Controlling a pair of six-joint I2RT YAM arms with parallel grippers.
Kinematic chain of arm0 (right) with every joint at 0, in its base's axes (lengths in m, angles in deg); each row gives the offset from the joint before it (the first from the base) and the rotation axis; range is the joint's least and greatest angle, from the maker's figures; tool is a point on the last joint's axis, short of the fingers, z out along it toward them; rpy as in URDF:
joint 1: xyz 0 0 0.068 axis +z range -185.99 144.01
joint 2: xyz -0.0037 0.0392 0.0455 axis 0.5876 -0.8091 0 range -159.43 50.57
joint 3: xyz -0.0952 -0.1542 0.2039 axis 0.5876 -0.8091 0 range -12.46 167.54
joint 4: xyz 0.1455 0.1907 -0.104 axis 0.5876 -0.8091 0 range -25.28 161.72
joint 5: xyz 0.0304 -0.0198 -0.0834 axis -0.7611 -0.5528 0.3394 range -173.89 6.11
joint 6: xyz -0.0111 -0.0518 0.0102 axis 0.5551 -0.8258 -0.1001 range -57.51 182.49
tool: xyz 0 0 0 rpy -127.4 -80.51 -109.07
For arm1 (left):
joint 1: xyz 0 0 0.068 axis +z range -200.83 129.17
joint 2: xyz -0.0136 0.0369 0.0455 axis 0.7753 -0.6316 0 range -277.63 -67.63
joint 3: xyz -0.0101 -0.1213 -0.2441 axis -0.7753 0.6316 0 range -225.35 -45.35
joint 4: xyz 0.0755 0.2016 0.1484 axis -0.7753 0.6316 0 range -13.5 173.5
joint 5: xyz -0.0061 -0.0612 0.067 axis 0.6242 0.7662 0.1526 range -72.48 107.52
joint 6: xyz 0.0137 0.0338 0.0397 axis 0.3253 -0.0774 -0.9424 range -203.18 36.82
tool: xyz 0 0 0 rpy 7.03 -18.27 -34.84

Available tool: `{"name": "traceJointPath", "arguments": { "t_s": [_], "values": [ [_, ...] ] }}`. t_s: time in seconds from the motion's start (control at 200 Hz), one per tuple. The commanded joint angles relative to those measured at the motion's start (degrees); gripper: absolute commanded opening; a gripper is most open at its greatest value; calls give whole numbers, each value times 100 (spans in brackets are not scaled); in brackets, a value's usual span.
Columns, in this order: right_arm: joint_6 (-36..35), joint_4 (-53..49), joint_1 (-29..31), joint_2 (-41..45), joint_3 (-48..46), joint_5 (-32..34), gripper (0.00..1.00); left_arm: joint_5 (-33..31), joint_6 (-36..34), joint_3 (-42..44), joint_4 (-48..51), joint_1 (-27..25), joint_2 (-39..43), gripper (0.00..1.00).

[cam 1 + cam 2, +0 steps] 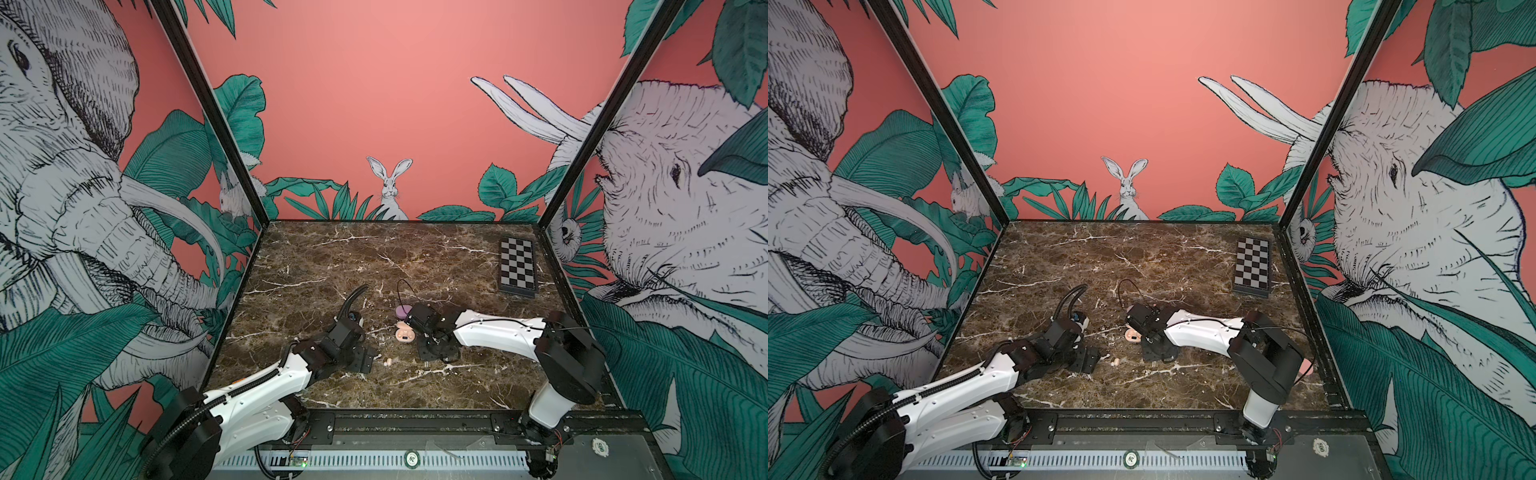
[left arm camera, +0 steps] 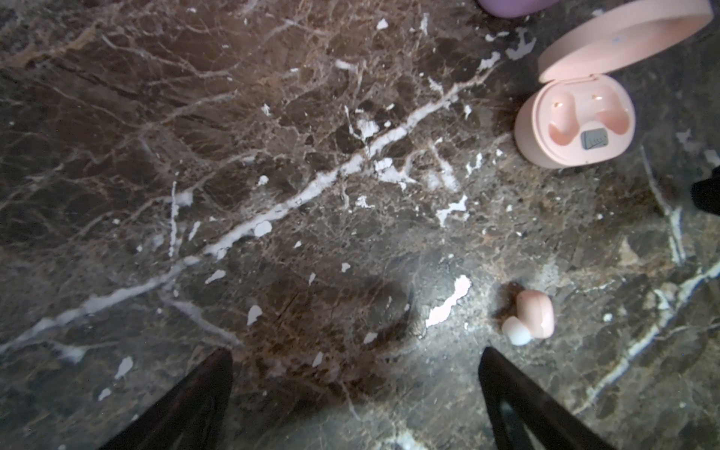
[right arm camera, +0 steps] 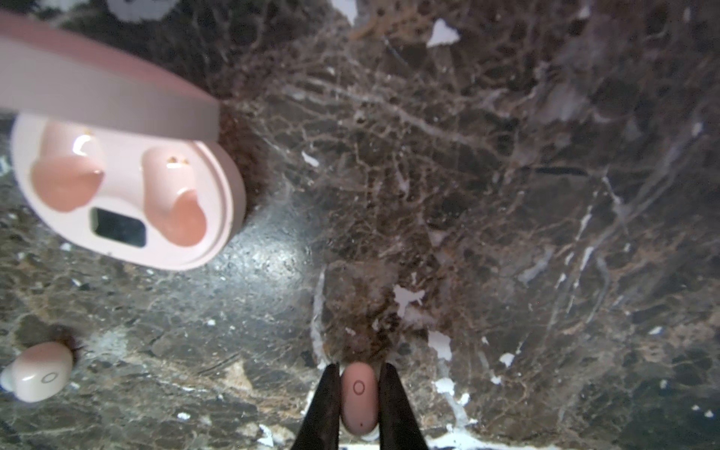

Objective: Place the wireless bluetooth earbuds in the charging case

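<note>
The peach charging case (image 3: 124, 195) stands with its lid up and both sockets empty, near mid-table in both top views (image 1: 404, 332) (image 1: 1133, 334) and also in the left wrist view (image 2: 576, 120). My right gripper (image 3: 359, 368) is shut on one peach earbud (image 3: 359, 397), held just above the marble beside the case. A second peach earbud (image 2: 532, 315) lies loose on the table (image 1: 388, 363) (image 1: 1116, 362) (image 3: 39, 370), just outside one finger of my left gripper (image 2: 355, 354). That gripper is wide open and holds nothing.
A lilac case (image 1: 402, 311) sits just behind the peach one, partly hidden by the right wrist. A checkerboard plate (image 1: 517, 266) lies at the back right. Patterned walls enclose the marble table (image 1: 332, 257) on three sides.
</note>
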Motion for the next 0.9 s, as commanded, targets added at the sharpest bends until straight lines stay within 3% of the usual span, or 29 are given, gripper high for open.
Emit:
{"name": "traceJointPath", "arguments": {
  "t_s": [0.0,0.89],
  "values": [
    [4,71,58,224,-156,186,14,2,26,-102,-23,-23,28,99],
    [1,203,91,-156,-228,177,16,6,22,-102,-45,-23,10,99]
  ]
}}
